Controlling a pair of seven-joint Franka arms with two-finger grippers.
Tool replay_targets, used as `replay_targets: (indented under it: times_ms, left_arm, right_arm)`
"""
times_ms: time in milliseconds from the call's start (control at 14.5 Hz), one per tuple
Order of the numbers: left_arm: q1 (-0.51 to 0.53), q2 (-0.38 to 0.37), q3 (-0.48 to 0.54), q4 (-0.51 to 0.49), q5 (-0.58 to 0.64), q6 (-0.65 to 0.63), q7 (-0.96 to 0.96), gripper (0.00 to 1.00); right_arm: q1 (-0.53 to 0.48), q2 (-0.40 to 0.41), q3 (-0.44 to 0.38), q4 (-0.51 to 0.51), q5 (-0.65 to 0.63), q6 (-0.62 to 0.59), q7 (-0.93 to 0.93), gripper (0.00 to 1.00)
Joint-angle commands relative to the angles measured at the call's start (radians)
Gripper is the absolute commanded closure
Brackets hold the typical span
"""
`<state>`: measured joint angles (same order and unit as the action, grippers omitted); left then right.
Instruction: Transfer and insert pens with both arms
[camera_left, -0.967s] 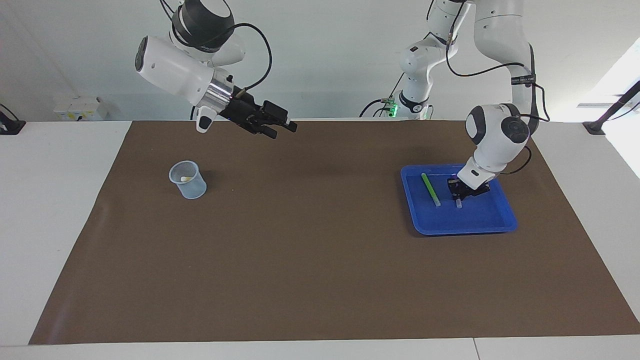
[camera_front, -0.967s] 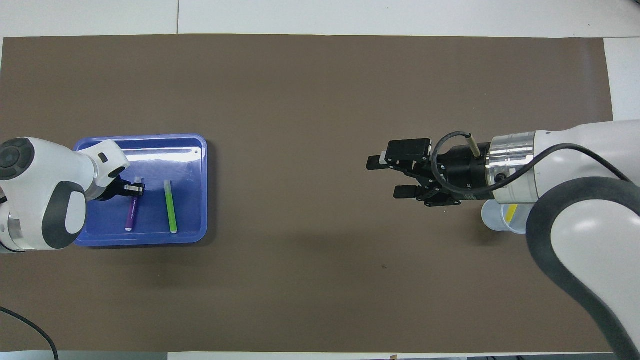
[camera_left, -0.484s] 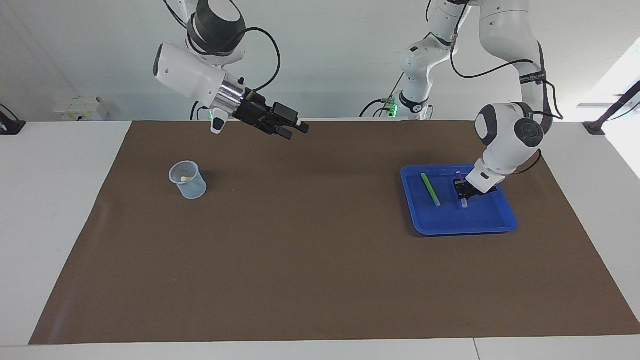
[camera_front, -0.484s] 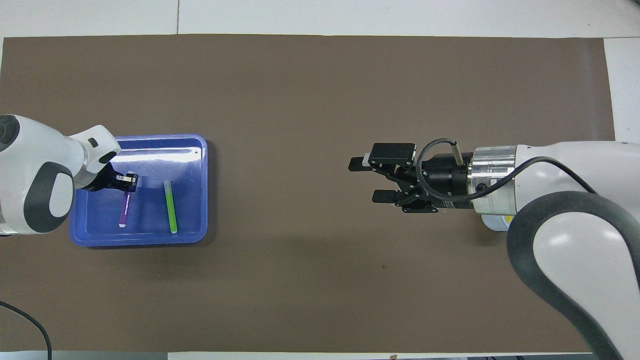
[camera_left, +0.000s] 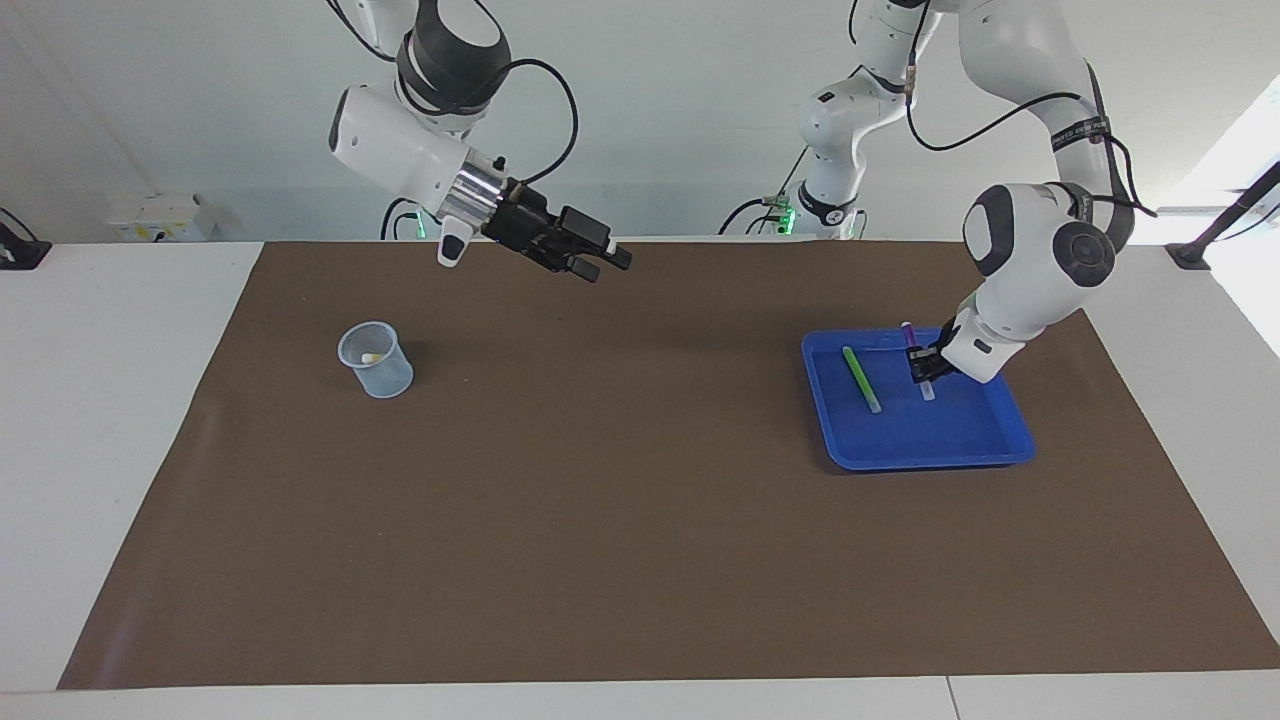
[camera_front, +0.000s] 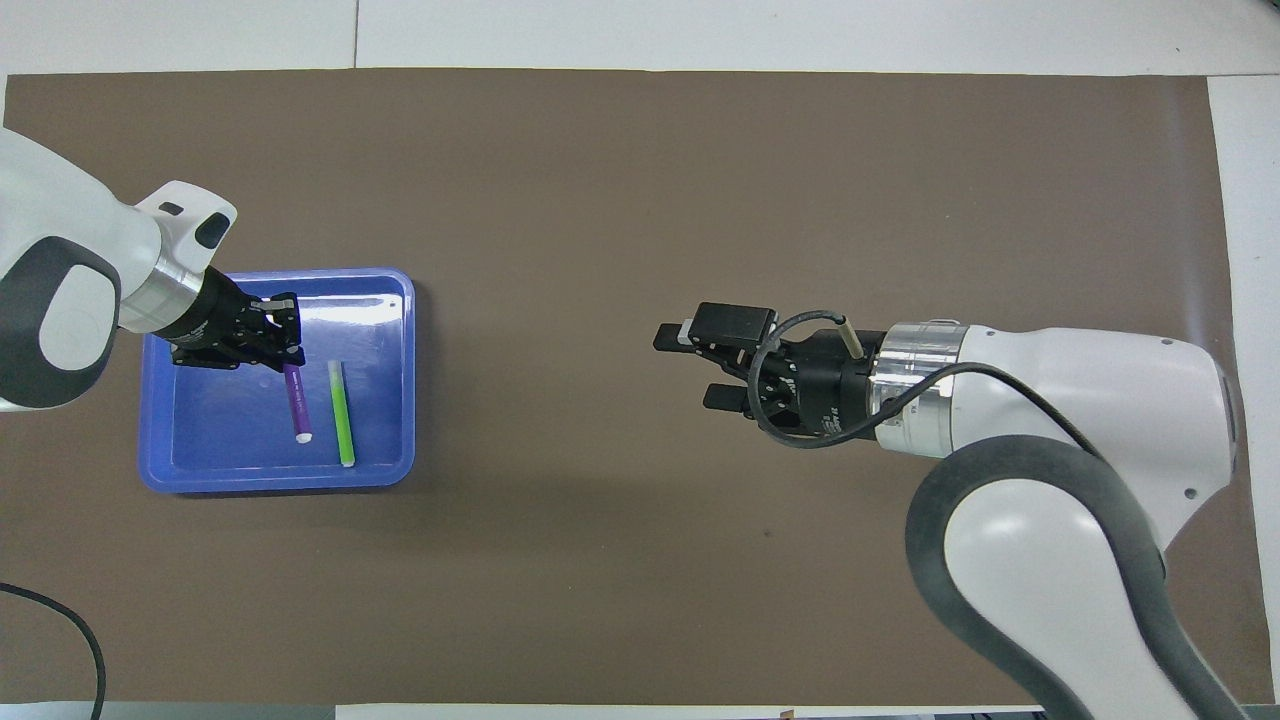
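My left gripper (camera_left: 922, 368) is shut on the purple pen (camera_left: 911, 338) and holds it tilted just over the blue tray (camera_left: 930, 462), pale end down. In the overhead view the gripper (camera_front: 285, 345) grips the pen (camera_front: 297, 400) at its upper end. The green pen (camera_left: 860, 378) lies in the tray beside it and also shows in the overhead view (camera_front: 342, 415). My right gripper (camera_left: 600, 262) is open and empty, up in the air over the mat's middle (camera_front: 690, 368). A pale bit of the yellow pen (camera_left: 372, 357) shows inside the clear cup (camera_left: 378, 362).
The cup stands on the brown mat (camera_left: 620, 500) toward the right arm's end; my right arm hides it in the overhead view. The white base of my left arm, with a green light (camera_left: 830, 150), stands at the robots' edge of the table.
My left gripper has lifted the purple pen off the tray floor and tilted it. My right gripper has moved over the mat toward the left arm's end, still open.
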<state>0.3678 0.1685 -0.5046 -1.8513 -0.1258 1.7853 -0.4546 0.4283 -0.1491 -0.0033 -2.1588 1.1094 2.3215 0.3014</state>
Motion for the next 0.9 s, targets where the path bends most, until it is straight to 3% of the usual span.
replay_targets:
  times_ms: [0, 207, 415, 622, 829]
  left_arm:
    - [-0.009, 0.006, -0.049, 0.063, -0.11, -0.049, -0.334, 1.0]
    - [-0.009, 0.002, -0.146, 0.067, -0.169, -0.012, -0.716, 1.0]
    - [-0.009, -0.001, -0.221, 0.066, -0.257, 0.017, -0.93, 1.0]
    - [-0.01, -0.006, -0.285, 0.053, -0.328, 0.061, -1.067, 1.0]
    - [-0.01, -0.01, -0.31, 0.035, -0.429, 0.081, -1.087, 1.0]
  right_arm:
    - [0.007, -0.032, 0.002, -0.039, 0.026, 0.039, -0.042, 0.0]
    - [0.009, -0.032, 0.002, -0.053, 0.026, 0.08, -0.062, 0.0]
    - [0.067, -0.032, 0.014, -0.073, 0.026, 0.189, -0.093, 0.0]
    - [0.082, -0.02, 0.014, -0.075, 0.026, 0.197, -0.093, 0.0]
    - [0.098, -0.009, 0.016, -0.072, 0.026, 0.2, -0.093, 0.0]
